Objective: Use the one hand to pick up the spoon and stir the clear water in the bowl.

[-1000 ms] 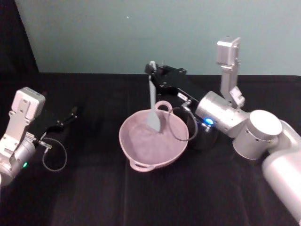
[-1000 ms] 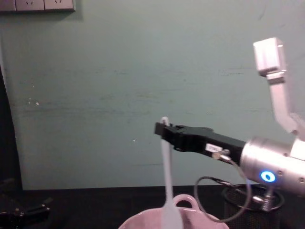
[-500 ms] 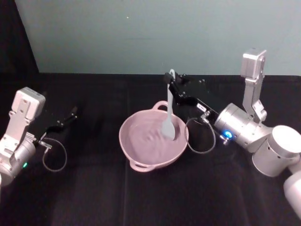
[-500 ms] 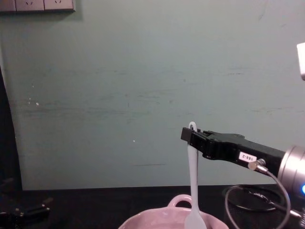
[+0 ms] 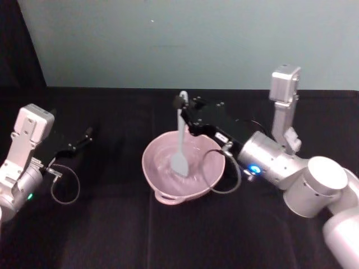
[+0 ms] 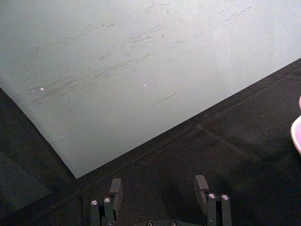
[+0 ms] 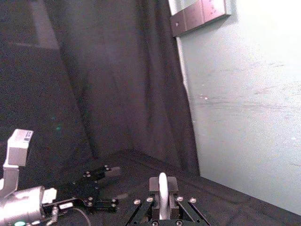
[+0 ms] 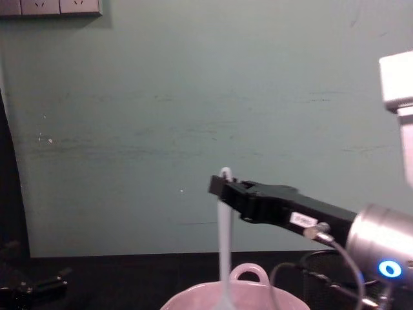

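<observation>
The pale pink bowl (image 5: pixel 160 176) sits mid-table, its rim (image 8: pixel 193 300) low in the chest view. The white spoon (image 5: pixel 180 147) stands upright with its paddle dipped inside the bowl, near the centre. My right gripper (image 5: pixel 183 105) reaches in from the right and is shut on the spoon's handle top; the same gripper (image 8: pixel 221 187) and spoon (image 8: pixel 223 252) show from the side in the chest view. In the right wrist view the spoon handle (image 7: pixel 162 195) is clamped between the fingers. My left gripper (image 5: pixel 84 136) rests parked at the far left, open (image 6: pixel 158 188) with nothing between its fingers.
A black wire-mesh cup (image 8: pixel 316 278) stands right of the bowl, behind the right arm's grey cable (image 5: pixel 221 179). Black cloth (image 5: pixel 112 224) covers the table, with a teal wall (image 5: pixel 168 39) behind. The left arm's cable loop (image 5: pixel 64 188) lies at the left.
The right gripper has carried the spoon leftward across the bowl, from the right side toward the centre, after swinging right a moment before. The left arm has not moved.
</observation>
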